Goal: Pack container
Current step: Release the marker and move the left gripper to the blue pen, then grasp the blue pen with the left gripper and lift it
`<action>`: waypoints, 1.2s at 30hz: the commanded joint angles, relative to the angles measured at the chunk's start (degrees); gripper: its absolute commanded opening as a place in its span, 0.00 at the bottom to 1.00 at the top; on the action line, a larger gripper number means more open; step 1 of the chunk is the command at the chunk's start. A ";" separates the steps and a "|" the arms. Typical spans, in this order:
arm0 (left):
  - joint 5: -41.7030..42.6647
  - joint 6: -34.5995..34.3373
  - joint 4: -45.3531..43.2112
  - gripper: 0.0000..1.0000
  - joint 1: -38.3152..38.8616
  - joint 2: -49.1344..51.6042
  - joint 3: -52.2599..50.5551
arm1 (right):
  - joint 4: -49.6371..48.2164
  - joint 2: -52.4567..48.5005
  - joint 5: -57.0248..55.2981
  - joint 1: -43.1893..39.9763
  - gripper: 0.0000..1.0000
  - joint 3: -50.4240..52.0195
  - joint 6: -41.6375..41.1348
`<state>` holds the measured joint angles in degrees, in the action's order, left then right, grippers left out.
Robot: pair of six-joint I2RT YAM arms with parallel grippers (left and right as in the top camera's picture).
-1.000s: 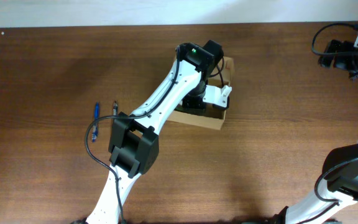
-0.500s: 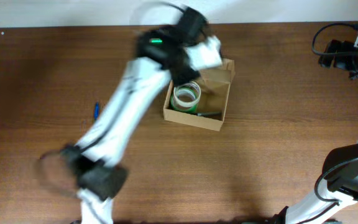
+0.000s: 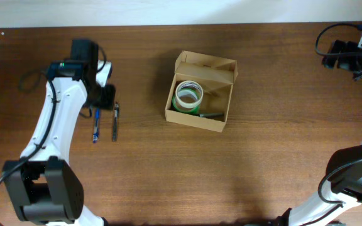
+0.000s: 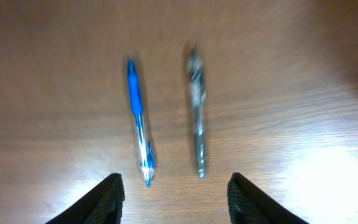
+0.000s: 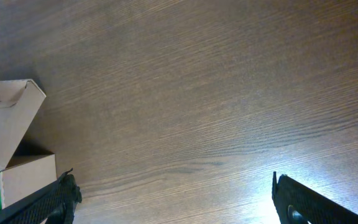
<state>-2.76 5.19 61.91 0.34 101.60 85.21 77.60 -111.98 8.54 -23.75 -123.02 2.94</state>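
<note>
The tan cardboard container (image 3: 219,123) stands open at the table's middle, lid flap up at the back. Inside lie tape rolls (image 3: 188,95) and a dark pen (image 3: 211,115). A blue pen (image 3: 95,125) and a grey pen (image 3: 114,122) lie side by side at the left. My left gripper (image 3: 104,95) is open and empty, hovering well above their far ends; the left wrist view shows the blue pen (image 4: 138,127) and the grey pen (image 4: 197,112) ahead of the jaws (image 4: 176,199). My right gripper (image 3: 339,55) is open and empty at the far right; its view shows the container (image 5: 8,134).
The table's far edge and a white wall run along the top of the overhead view. The right arm's base (image 3: 351,172) stands at the lower right. The left arm's base (image 3: 43,194) stands at the lower left.
My left arm has swung out of the container and left across the table to the two pens. The tape rolls and dark pen in the container are now uncovered. The right arm has not moved.
</note>
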 commanded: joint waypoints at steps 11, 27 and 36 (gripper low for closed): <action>2.97 1.18 -11.08 0.54 -4.94 5.57 -11.67 | -0.02 0.07 0.48 0.09 0.99 0.02 -0.46; 3.04 1.11 -13.33 0.50 -7.04 13.70 -11.67 | -0.02 0.07 0.48 0.11 0.99 0.02 -0.46; 3.02 1.09 -13.46 0.19 -7.04 15.19 -11.67 | -0.02 0.07 0.48 0.09 0.99 0.02 -0.46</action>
<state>-1.34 5.93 48.56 -6.52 114.02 73.87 77.60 -111.98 8.54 -23.75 -123.02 2.96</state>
